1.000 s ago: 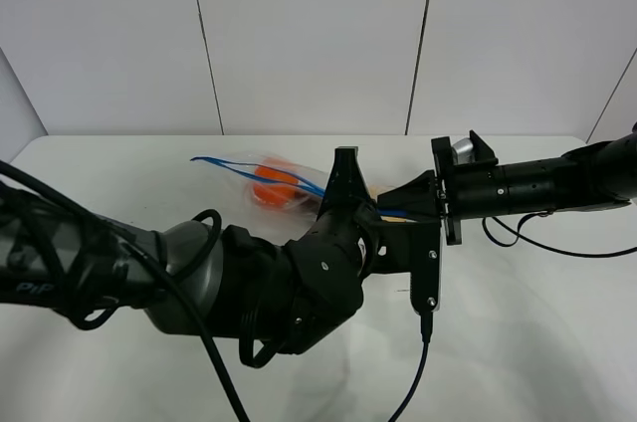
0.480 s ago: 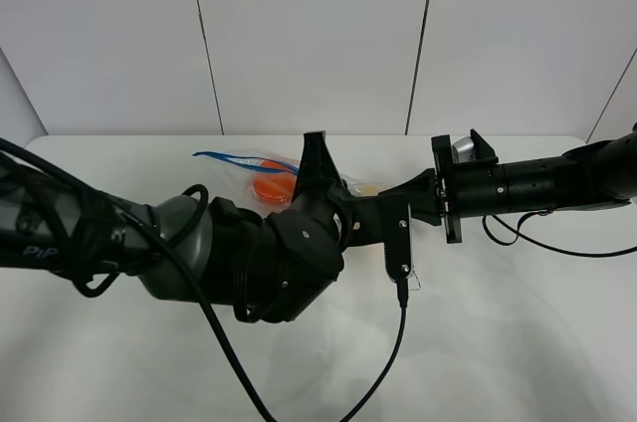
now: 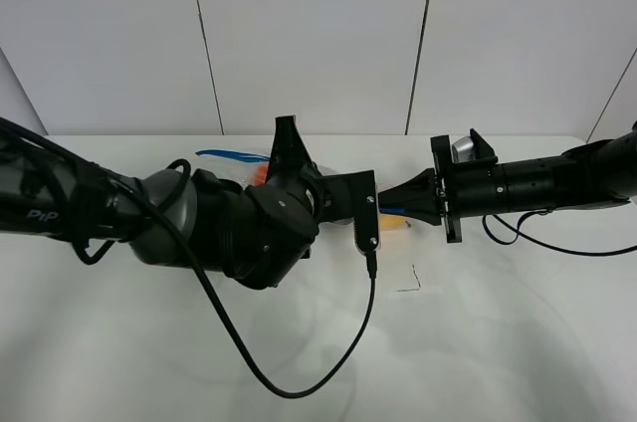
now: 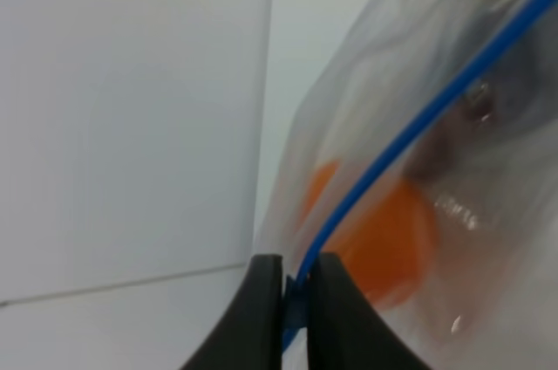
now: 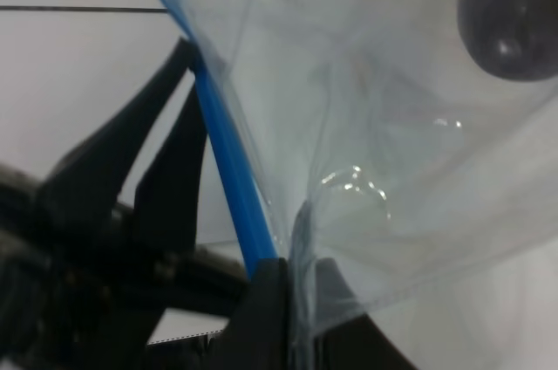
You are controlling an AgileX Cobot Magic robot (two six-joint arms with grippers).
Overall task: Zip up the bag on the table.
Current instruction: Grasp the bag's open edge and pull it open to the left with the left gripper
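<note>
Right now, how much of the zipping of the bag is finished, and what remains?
Done: the right gripper pins one end of the bag, and the blue zipper strip between the grippers looks like one closed line. In hand: the left gripper is shut on the strip. Left: the stretch beyond it, toward the bag's far end.

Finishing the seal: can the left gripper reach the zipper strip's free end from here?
Probably yes: the left gripper is shut on the zipper strip, the rest of it lies unobstructed beyond, and the right gripper pins the bag.
</note>
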